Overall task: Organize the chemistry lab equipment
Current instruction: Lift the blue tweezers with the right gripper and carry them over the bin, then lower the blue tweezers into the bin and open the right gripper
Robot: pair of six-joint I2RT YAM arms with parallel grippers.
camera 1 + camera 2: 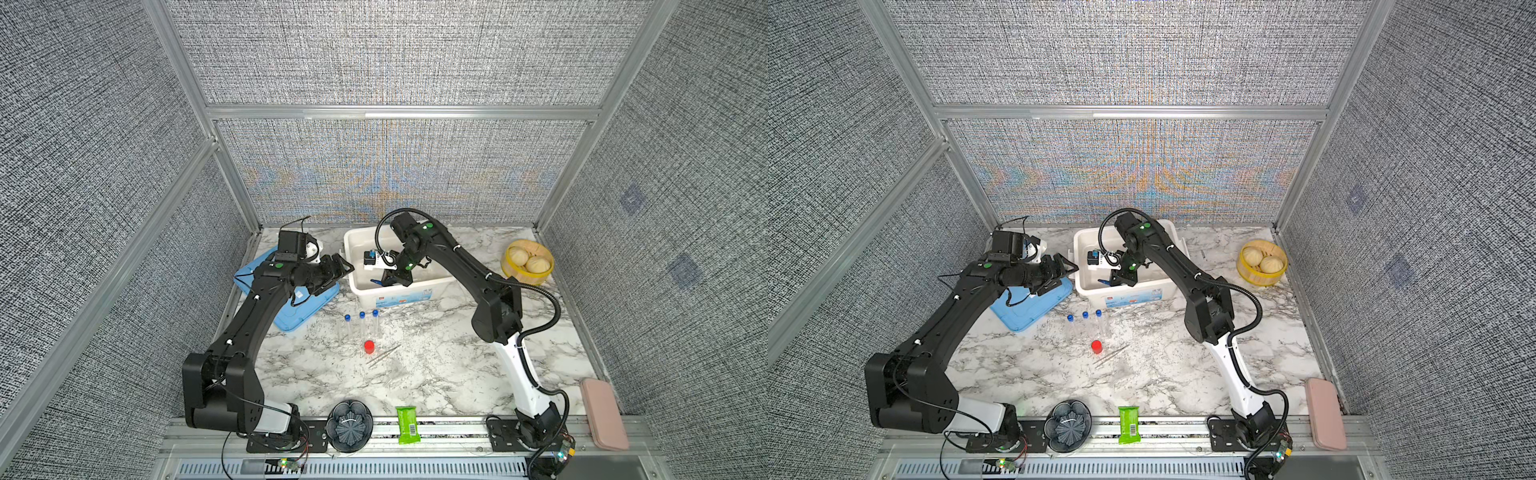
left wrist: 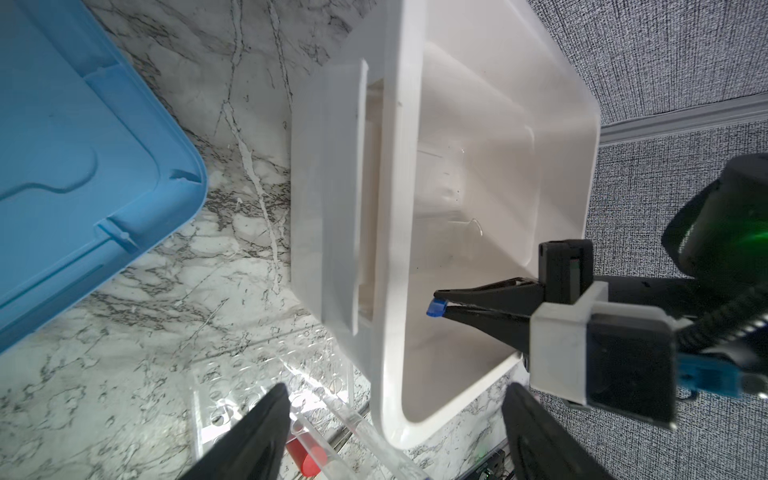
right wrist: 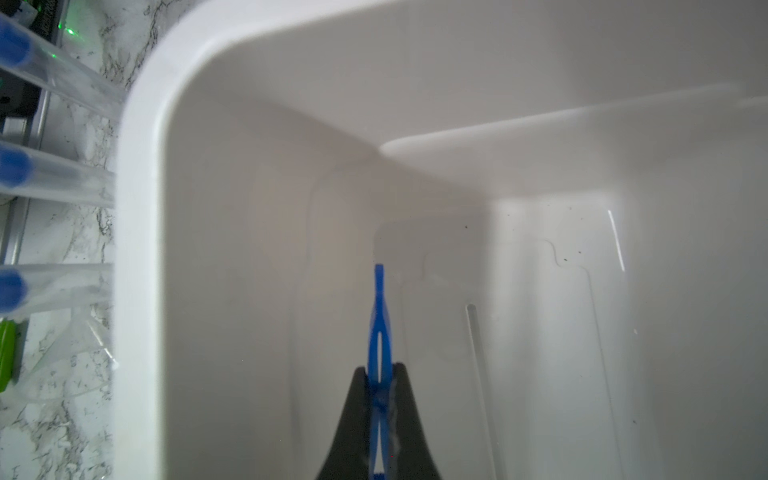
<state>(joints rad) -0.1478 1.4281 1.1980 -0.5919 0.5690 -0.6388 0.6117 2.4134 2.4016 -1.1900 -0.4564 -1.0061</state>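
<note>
Right wrist: right hand (image 3: 380,368) clamps blue tweezers (image 3: 380,299) (inside white bin (image 3: 137,249)).

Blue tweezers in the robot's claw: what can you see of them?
The blue tweezers are thin, bright blue and plastic-looking, two slim legs with a narrow slit between, meeting at one flat tip. The right gripper is shut on them, pinching their sides. They poke into the white bin; whether the tip touches its floor is unclear.
</note>
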